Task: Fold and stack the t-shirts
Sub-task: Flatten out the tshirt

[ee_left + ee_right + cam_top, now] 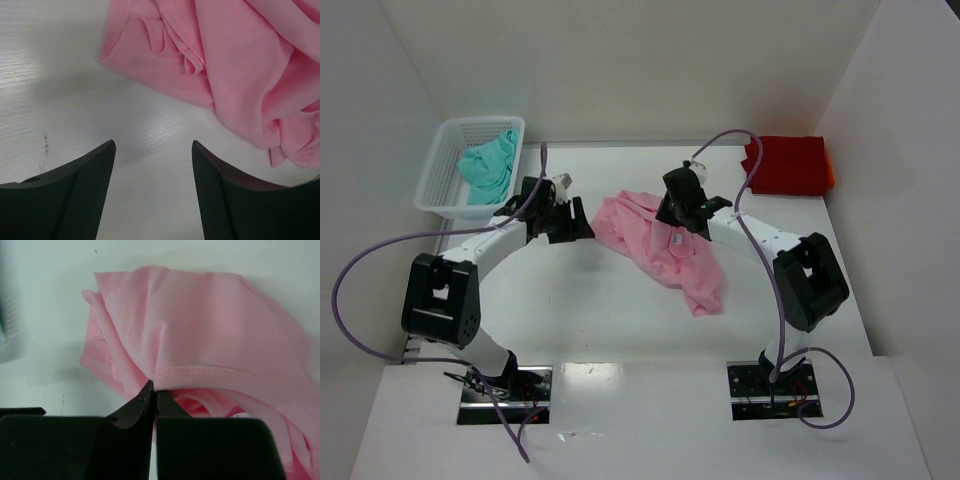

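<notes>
The light pink t-shirt (665, 245) lies crumpled in the middle of the table. My right gripper (677, 222) is shut on a hemmed edge of it (200, 375) and holds that edge lifted. My left gripper (582, 224) is open and empty just left of the shirt; its fingers (85, 185) hover over bare table with the pink cloth (230, 65) beyond them. The teal t-shirt (488, 165) lies bunched in the white mesh basket (445, 185). The bright red t-shirt (790, 165) lies folded at the back right.
White walls close the table at the back and both sides. The basket stands at the back left corner. Purple cables loop from both arms over the table.
</notes>
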Robot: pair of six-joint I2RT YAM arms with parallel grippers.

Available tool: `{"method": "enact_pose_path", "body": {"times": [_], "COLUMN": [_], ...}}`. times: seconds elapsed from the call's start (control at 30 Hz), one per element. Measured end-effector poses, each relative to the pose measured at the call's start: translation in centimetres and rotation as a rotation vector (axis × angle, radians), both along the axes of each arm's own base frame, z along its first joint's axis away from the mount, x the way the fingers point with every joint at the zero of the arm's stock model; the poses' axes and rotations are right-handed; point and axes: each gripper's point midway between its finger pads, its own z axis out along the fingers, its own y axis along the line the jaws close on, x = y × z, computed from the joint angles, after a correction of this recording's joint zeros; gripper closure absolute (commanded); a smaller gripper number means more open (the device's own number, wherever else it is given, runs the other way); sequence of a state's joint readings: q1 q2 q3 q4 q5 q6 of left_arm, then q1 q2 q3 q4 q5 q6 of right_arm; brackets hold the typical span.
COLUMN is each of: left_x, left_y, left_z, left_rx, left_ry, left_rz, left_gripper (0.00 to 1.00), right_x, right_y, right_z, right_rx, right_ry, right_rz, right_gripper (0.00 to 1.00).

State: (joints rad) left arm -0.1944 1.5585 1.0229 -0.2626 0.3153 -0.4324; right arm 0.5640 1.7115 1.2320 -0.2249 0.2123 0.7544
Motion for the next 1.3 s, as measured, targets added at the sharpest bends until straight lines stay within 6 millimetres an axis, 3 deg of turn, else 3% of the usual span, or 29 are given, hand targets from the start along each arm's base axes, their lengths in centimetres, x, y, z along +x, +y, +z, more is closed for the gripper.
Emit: {"method": "enact_pose_path", "body": {"times": [0.2, 0.5, 0.6, 0.97, 1.03, 1.3], "left_x": [2.0, 8.8, 9.8, 10.5, 10.9, 12.2], "left_y": [-1.7, -4.6, -5.1, -5.9, -6.0, -6.5], "left_z": [-1.8, -2.5, -3.0, -6.4, -6.3, -6.2], "left_rx": [-0.050, -0.127, -0.142, -0.156, -0.162, -0.182], "left_ry": [0.020, -0.050, -0.051, 0.007, -0.001, -0.029], "left_rz": [0.004, -0.004, 0.000, 0.004, 0.004, -0.005], "left_gripper": [0.25, 0.28, 0.29, 0.42, 0.48, 0.48], "right_x": [-0.4, -0.6, -0.3, 0.0, 0.1, 0.1], "right_y": [-0.1, -1.0, -1.7, -3.1, -3.1, -3.2], "right_z": [-0.7, -1.8, -1.9, -2.5, -2.5, -2.5], "right_rx": [-0.001, -0.013, -0.014, -0.018, -0.018, -0.019], "right_ry": [0.018, 0.038, 0.039, 0.054, 0.053, 0.053], "right_rz": [0.002, -0.015, -0.030, -0.063, -0.065, -0.065], "right_gripper": [0.95, 0.93, 0.93, 0.93, 0.93, 0.91]}}
